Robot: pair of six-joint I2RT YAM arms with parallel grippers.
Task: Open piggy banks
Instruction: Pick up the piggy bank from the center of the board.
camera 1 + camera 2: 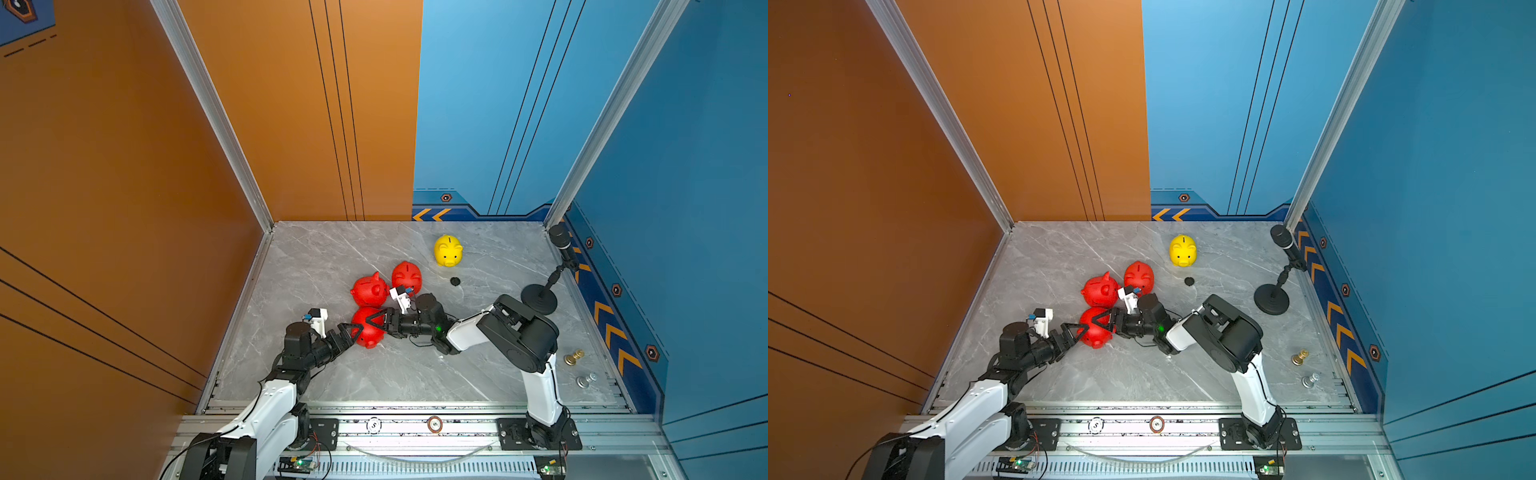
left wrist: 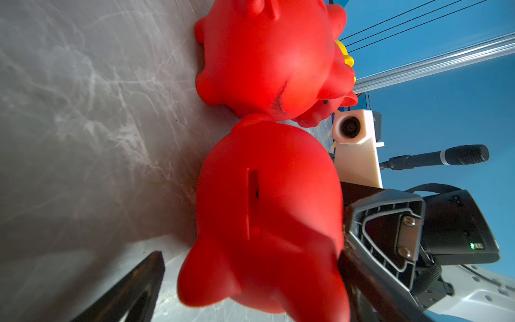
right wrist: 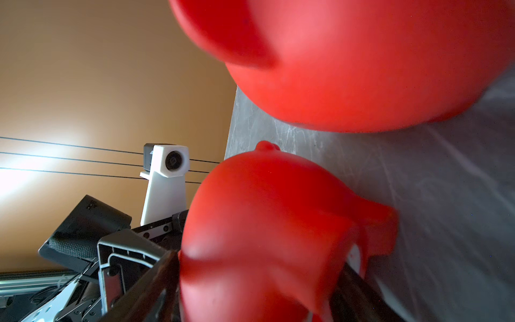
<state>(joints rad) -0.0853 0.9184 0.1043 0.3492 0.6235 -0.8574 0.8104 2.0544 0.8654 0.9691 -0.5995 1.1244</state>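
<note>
We see a robot lab test booth: robot arms (image 1: 540, 390) bolted to a metal rail (image 1: 465, 428), a grey tabletop (image 1: 332, 257), an orange wall (image 1: 124, 166), a blue wall (image 1: 706, 166), a microphone (image 1: 561, 239).

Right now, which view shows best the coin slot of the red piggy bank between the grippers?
Left wrist view: the coin slot is close and sharp. Both top views show the red piggy bank small, slot unseen. Right wrist: only its blurred body.
</note>
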